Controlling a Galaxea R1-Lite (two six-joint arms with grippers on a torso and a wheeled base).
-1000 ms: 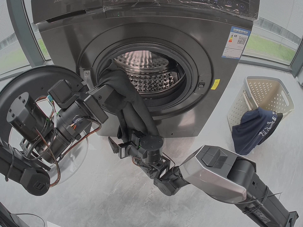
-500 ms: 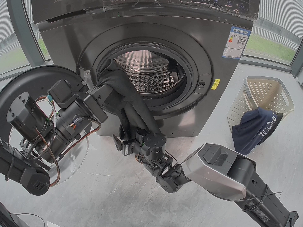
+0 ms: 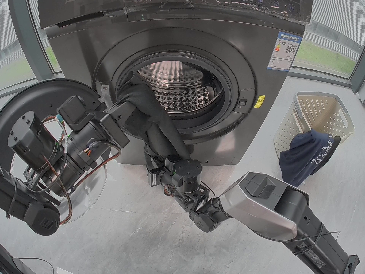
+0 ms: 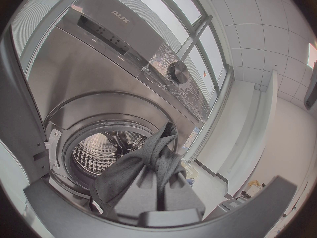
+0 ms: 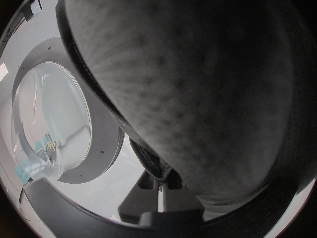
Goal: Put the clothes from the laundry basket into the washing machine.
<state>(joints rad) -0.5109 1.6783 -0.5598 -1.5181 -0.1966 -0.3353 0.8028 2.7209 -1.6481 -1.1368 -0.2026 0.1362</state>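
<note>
A dark grey garment [image 3: 152, 111] hangs from the left rim of the washing machine's [image 3: 228, 58] open drum [image 3: 175, 84] down toward the floor. My left gripper [image 3: 127, 113] is shut on its upper part at the drum mouth; in the left wrist view the cloth [image 4: 158, 156] bunches between the shut fingers [image 4: 178, 185]. My right gripper [image 3: 150, 170] is low in front of the machine, at the garment's hanging end. In the right wrist view the cloth [image 5: 198, 83] drapes over the camera and its hem runs between the nearly closed fingers [image 5: 145, 185].
The round door [image 3: 38, 96] stands swung open to the left, behind my left arm. A white laundry basket [image 3: 323, 111] stands upright on the floor at the right, with a navy garment [image 3: 308, 155] draped over its rim. Bare grey floor lies in front.
My right gripper has barely moved at the garment's hanging end, and its fingers have gone from spread to closed on the cloth. The left arm has stayed still.
</note>
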